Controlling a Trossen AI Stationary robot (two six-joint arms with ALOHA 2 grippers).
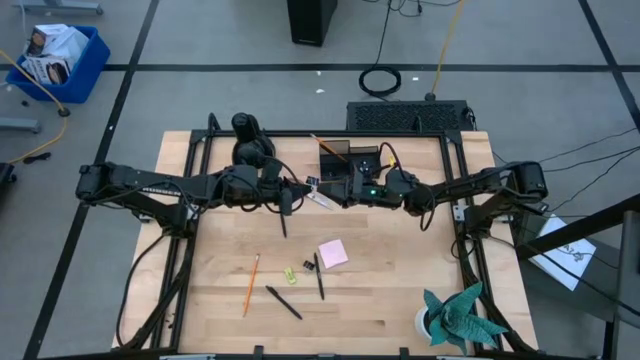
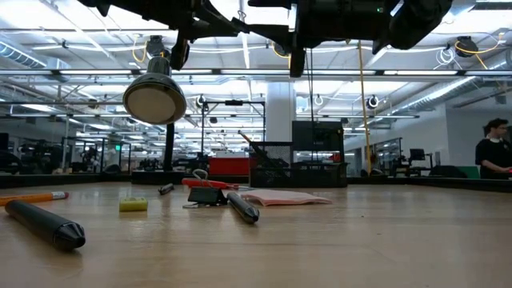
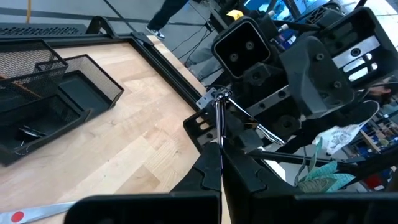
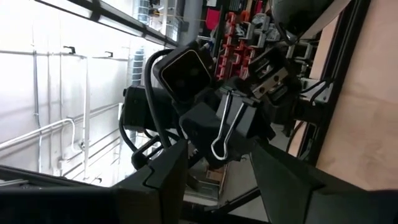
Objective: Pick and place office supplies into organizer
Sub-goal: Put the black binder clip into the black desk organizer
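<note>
black clip hangs between the two grippers

silver wire handles and a black body mark the binder clip (image 4: 227,124), which is up in the air above the table (image 1: 400,290), a little in from the middle of its far edge. the left gripper (image 3: 217,163) is clenched tight, and a thin silver wire of the clip runs out from between its tips. the right gripper (image 4: 219,163) faces it from the other side with the clip right at its mouth; i cannot tell whether it is grasping the clip or merely framing it.

the organizer (image 1: 345,160), black mesh, stands at the middle of the far edge, just behind both grippers. the scissors (image 1: 320,198) lie on the wood beside it, below the arms.

the other supplies lie in the middle of the table, toward the near edge: the pink sticky-note pad (image 1: 333,253), two black pens (image 1: 283,302) and (image 1: 318,277), the orange pencil (image 1: 250,284) and a yellow-green bit (image 1: 289,274).
</note>
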